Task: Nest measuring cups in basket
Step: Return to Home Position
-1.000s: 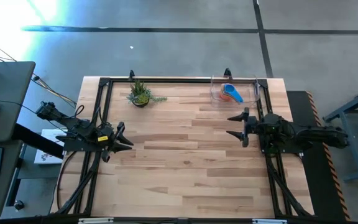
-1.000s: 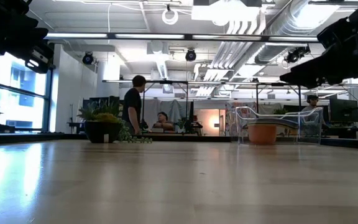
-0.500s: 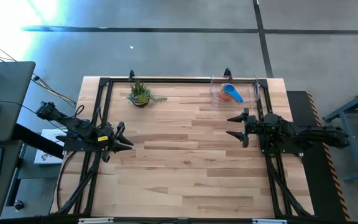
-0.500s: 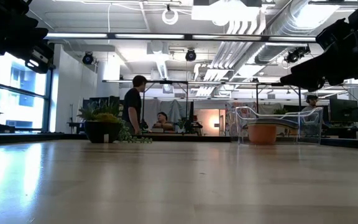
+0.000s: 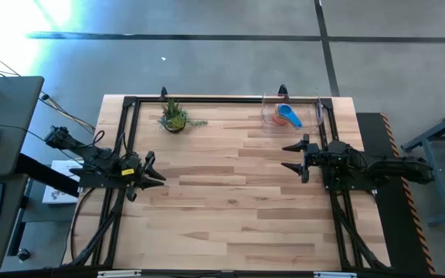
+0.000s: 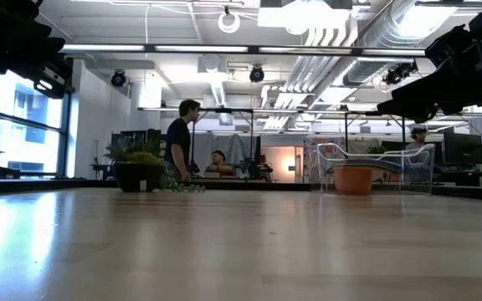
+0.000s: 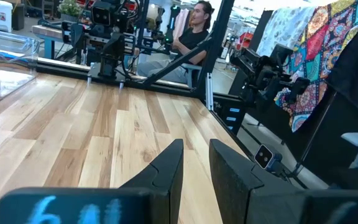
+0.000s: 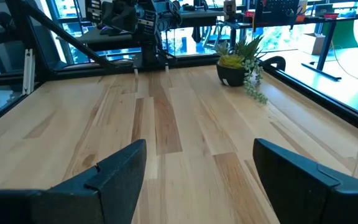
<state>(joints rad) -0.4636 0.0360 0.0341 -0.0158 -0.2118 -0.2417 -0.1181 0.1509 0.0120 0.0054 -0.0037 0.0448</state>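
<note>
The wide-open right gripper (image 5: pixel 287 156) is parked nearer the basket (image 5: pixel 266 116) of cups (image 5: pixel 288 116) than the barely parted left gripper (image 5: pixel 158 168).

You have one basket (image 5: pixel 312 108) at 1 o'clock on the table (image 5: pixel 230 208), holding one stack of measuring cups (image 5: pixel 287 116), too nested to count. One potted plant (image 5: pixel 174 117) stands at 11 o'clock. Two grippers: left gripper (image 5: pixel 157 170) at 9, right gripper (image 5: pixel 286 156) at 3. Three people (image 6: pixel 180 138) show beyond.
</note>
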